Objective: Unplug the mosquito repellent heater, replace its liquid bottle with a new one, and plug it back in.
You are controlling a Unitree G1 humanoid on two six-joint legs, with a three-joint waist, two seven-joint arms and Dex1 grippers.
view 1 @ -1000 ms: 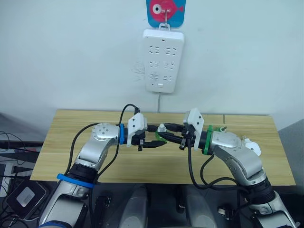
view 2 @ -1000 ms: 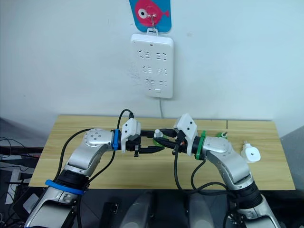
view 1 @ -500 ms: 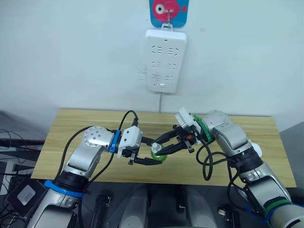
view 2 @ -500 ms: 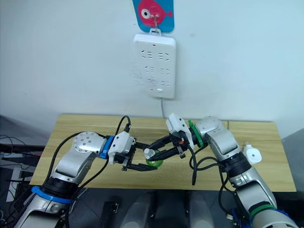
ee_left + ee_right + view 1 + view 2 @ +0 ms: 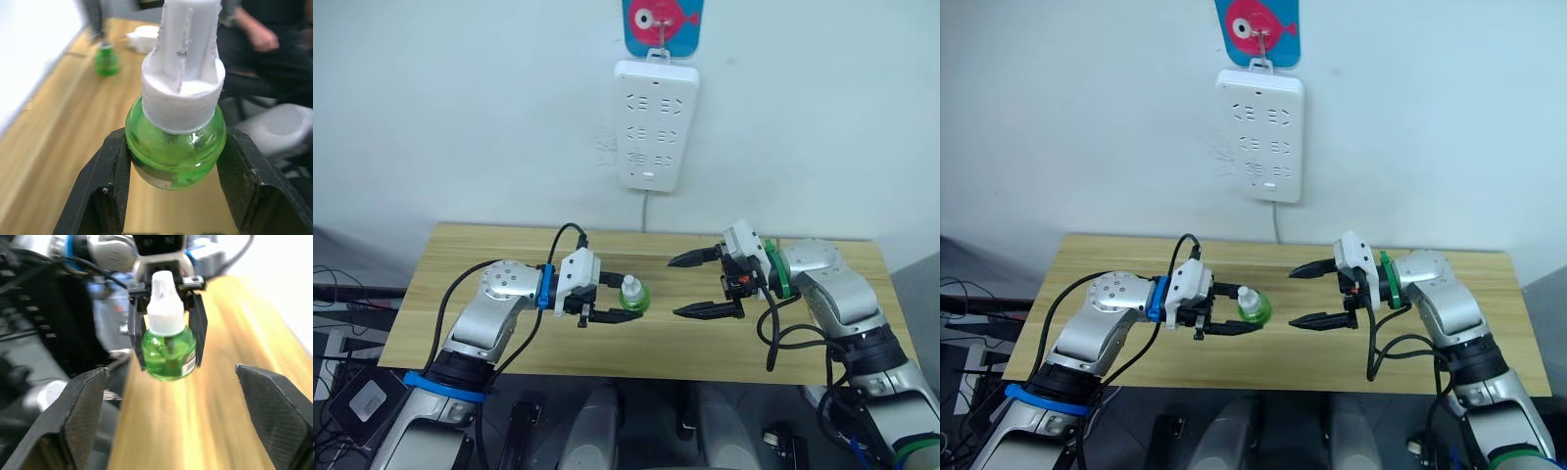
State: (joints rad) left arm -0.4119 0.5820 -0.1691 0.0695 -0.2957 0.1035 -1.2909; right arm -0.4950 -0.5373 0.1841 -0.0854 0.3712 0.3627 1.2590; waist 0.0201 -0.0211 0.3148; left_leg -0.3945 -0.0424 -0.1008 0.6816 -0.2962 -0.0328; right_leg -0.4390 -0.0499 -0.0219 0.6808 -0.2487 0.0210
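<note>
The left gripper (image 5: 612, 303) holds a green liquid bottle (image 5: 632, 295) with a white ribbed cap, its two black fingers (image 5: 105, 174) pressed against opposite sides of the round green body. In the left wrist view the bottle sits squarely between the fingers, with a white slotted neck rising from the cap. The bottle hangs above the wooden worktop (image 5: 460, 259), near the middle of its width and closer to its front edge.

The right gripper (image 5: 697, 286) faces the bottle from the robot's right, a clear gap apart from it. Its fingers (image 5: 685, 259) are spread wide and hold nothing; one stands higher, the other lower. The right wrist view looks straight at the held bottle, framed between those two wide-set fingers.

A second green bottle (image 5: 106, 59) stands on the worktop farther off in the left wrist view, and just beyond it lies a blurred white object (image 5: 143, 39) that could be the mosquito repellent heater, though I cannot tell for sure. In the same view a seated person (image 5: 274, 29) is past the worktop's end.

On the wall behind the worktop hangs a long white power strip (image 5: 652, 125), suspended from a hook on a blue card with a pink fish (image 5: 663, 22). Its cord (image 5: 643, 211) runs down towards the back edge of the worktop.
</note>
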